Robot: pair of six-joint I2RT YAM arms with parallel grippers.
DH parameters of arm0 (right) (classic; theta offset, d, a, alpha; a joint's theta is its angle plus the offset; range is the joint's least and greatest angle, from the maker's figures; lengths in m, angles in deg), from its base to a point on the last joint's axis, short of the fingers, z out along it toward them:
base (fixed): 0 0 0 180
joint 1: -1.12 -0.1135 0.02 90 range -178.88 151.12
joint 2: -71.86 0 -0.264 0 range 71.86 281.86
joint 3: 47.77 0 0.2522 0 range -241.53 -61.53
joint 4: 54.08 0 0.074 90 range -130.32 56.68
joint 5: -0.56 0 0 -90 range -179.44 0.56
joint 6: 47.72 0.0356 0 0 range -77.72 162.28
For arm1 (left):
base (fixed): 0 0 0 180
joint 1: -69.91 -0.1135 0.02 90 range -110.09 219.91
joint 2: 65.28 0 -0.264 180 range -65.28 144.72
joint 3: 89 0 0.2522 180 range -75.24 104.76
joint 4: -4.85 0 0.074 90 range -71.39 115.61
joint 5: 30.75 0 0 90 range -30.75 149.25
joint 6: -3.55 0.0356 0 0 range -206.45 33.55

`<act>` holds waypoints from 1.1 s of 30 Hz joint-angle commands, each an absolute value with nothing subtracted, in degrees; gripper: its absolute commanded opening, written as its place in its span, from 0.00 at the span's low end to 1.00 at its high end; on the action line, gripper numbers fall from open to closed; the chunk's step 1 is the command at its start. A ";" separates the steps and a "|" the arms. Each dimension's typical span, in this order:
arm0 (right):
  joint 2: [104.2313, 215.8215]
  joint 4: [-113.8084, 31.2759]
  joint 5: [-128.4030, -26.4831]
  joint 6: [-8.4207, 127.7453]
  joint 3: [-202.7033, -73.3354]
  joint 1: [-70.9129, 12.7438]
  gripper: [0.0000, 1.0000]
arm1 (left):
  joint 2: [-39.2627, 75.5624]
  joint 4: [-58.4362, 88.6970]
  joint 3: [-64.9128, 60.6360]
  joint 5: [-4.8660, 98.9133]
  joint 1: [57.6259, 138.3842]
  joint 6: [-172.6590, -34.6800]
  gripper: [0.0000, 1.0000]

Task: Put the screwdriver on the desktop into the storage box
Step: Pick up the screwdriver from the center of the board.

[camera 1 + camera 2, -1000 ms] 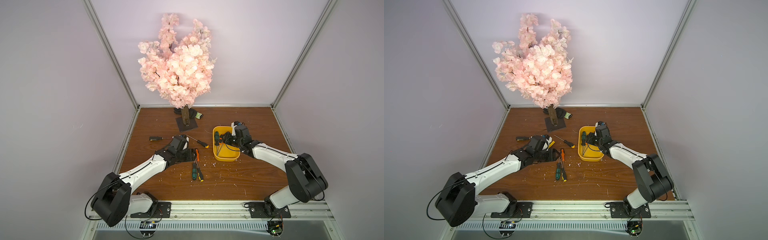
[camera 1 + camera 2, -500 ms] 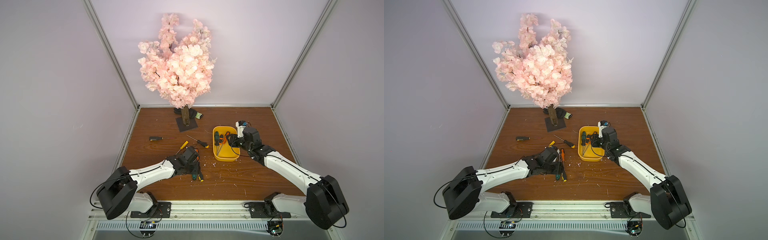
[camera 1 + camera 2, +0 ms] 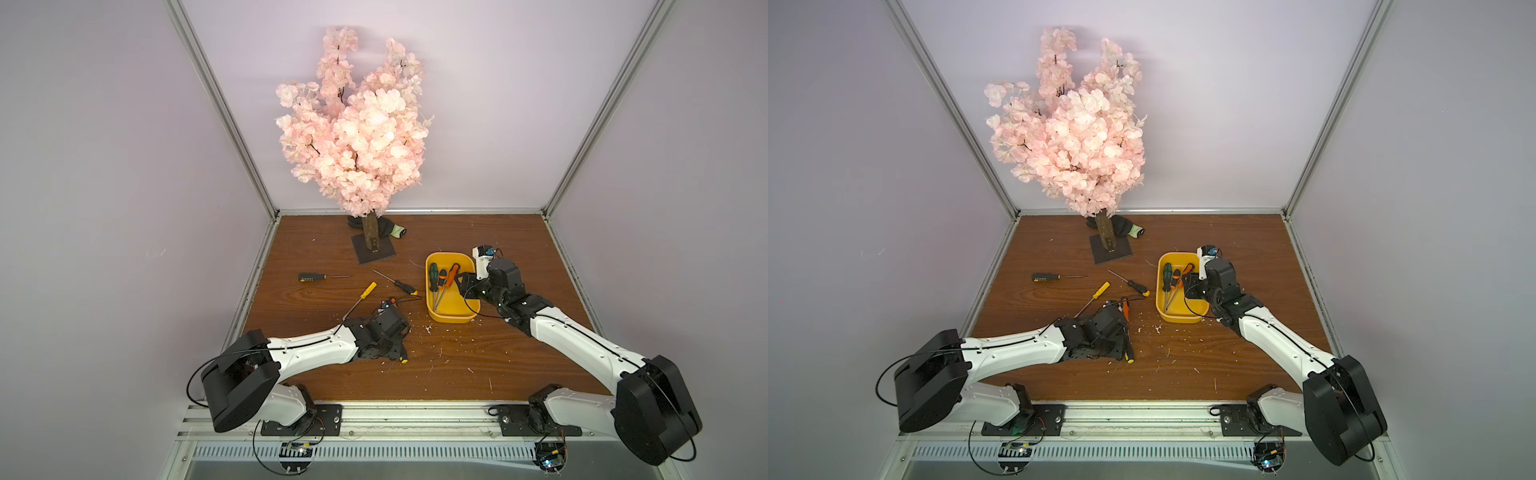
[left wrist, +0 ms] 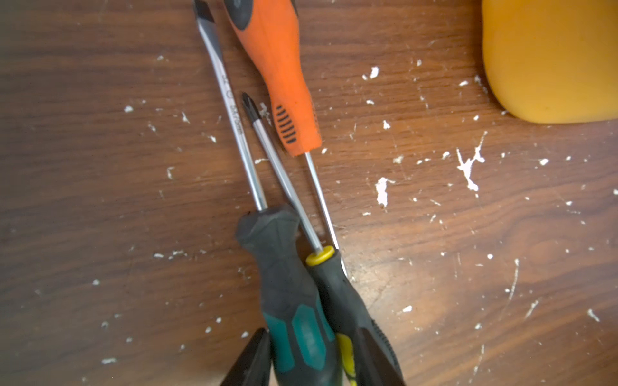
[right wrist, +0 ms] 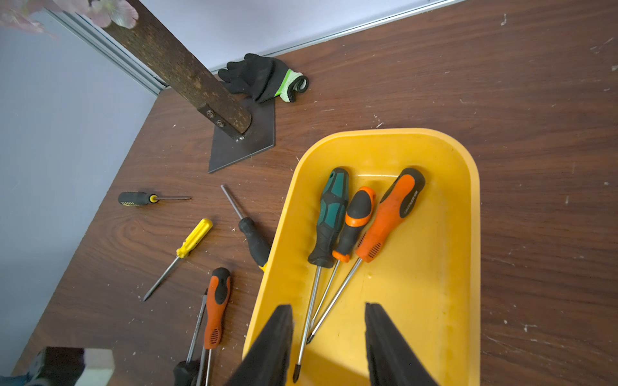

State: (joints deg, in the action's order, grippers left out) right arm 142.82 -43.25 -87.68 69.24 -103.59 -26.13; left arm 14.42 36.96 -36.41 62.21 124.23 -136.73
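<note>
left tool was narrow at the worktop, fingers flanking the handles of green-handled screwdriver and black-yellow screwdriver; firm grip could not be told | orange screwdriver lay alongside | right tool hung partly open and empty over storage box, which held three screwdrivers | three loose screwdrivers lay beyond
</note>
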 commanded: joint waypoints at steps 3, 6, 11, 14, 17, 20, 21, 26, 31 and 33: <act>141.87 -45.37 -88.68 68.40 -103.58 -25.93 0.42 | 14.20 41.38 -37.61 65.74 124.83 -137.82 0.43; 142.17 -45.46 -88.62 68.49 -103.70 -25.95 0.42 | 14.01 42.72 -37.46 66.43 124.86 -137.56 0.43; 142.83 -45.99 -88.45 68.81 -103.93 -25.95 0.42 | 13.24 43.82 -37.53 67.74 124.85 -137.56 0.48; 143.43 -46.12 -88.00 69.14 -104.39 -25.95 0.42 | 12.42 43.92 -38.02 68.26 124.83 -137.71 0.50; 143.92 -46.45 -87.73 69.18 -104.79 -25.95 0.42 | 12.74 43.82 -38.62 68.06 124.83 -137.74 0.47; 144.45 -46.47 -87.63 69.23 -105.27 -25.95 0.42 | 13.63 43.76 -39.20 67.85 124.88 -137.86 0.45; 144.55 -46.54 -87.65 69.22 -105.45 -25.95 0.42 | 13.95 43.68 -39.29 67.84 124.86 -137.86 0.45; 144.73 -46.77 -87.60 69.30 -105.64 -25.99 0.42 | 14.70 43.70 -39.38 68.15 124.84 -137.64 0.46; 144.61 -46.73 -87.69 69.11 -105.68 -25.95 0.42 | 15.90 43.02 -39.19 68.72 124.83 -136.44 0.37; 144.37 -46.57 -87.77 68.60 -105.65 -25.95 0.42 | 15.94 43.28 -38.78 68.78 124.84 -136.02 0.28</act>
State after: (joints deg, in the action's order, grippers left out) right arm 144.63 -44.85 -87.66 69.26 -103.59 -26.13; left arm 14.07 41.81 -38.60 68.12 124.34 -136.86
